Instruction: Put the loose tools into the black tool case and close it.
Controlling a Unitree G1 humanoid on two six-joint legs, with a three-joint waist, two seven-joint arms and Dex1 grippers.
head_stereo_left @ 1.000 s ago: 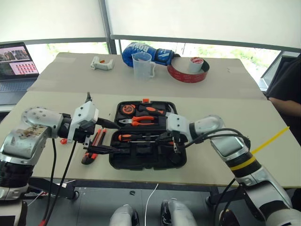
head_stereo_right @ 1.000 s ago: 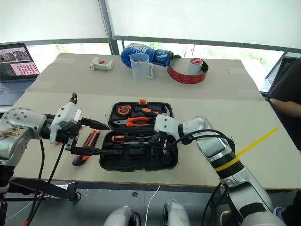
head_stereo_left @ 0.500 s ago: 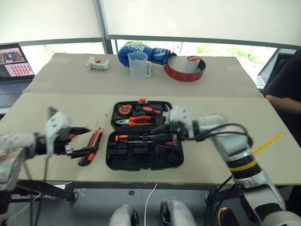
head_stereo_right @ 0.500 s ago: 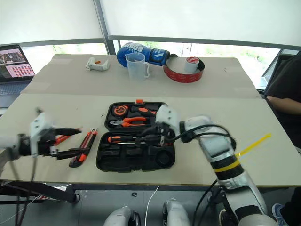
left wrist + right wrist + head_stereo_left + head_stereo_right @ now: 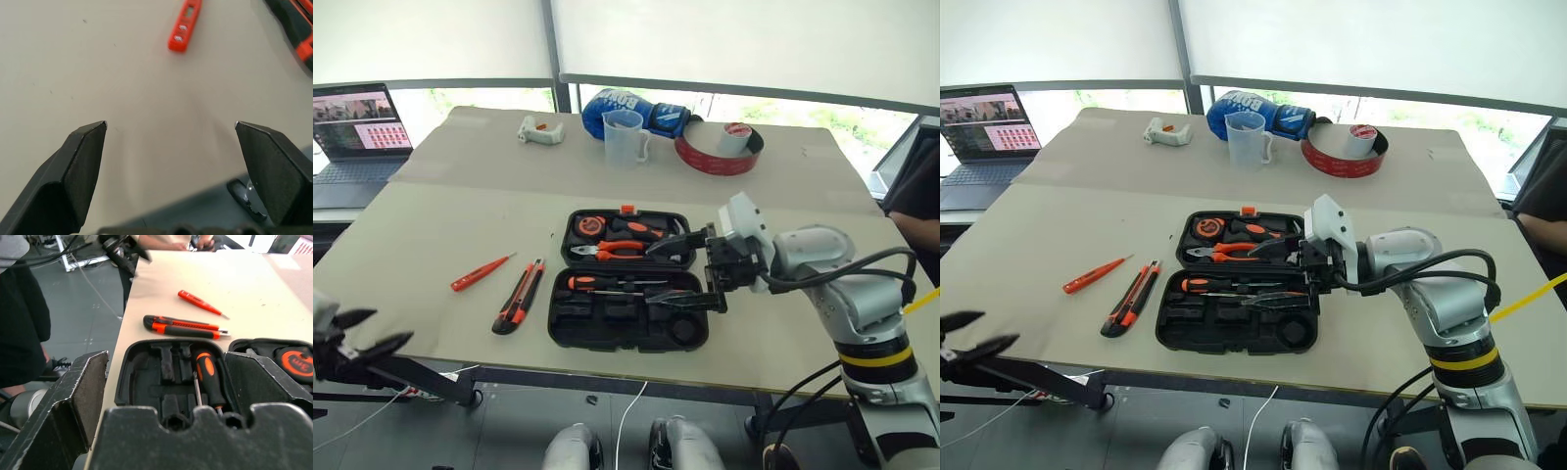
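While the black tool case point(image 5: 628, 294) lies open near the front edge of the beige tabletop point(image 5: 440, 245), two loose tools rest on the bare surface to its left. A slim all-red screwdriver point(image 5: 481, 272) lies slanted farthest left, and an orange-black utility knife point(image 5: 520, 296) lies between it and the case, apart from both. Inside the case, the far half holds an orange tape measure point(image 5: 591, 225), a hammer and orange-handled pliers point(image 5: 617, 248). An orange-and-black-handled screwdriver point(image 5: 607, 283) lies across the near half, with empty moulded recesses below it.

The right end effector point(image 5: 677, 270) hovers over the right side of the case, fingers spread wide and gripping nothing. One finger reaches over the far half and the other over the near half, covering part of the right end of the case.

The left end effector point(image 5: 360, 331) sits off the front left corner of the tabletop, jaws wide apart and empty, well away from the tools.

Along the far side of the tabletop stand a small white clamp-like object point(image 5: 539, 130), a clear measuring jug point(image 5: 625, 137), a blue boxing glove point(image 5: 636, 106) and a big red tape roll point(image 5: 715, 155) with a smaller roll inside it. An open laptop point(image 5: 352, 132) sits on a desk at far left.
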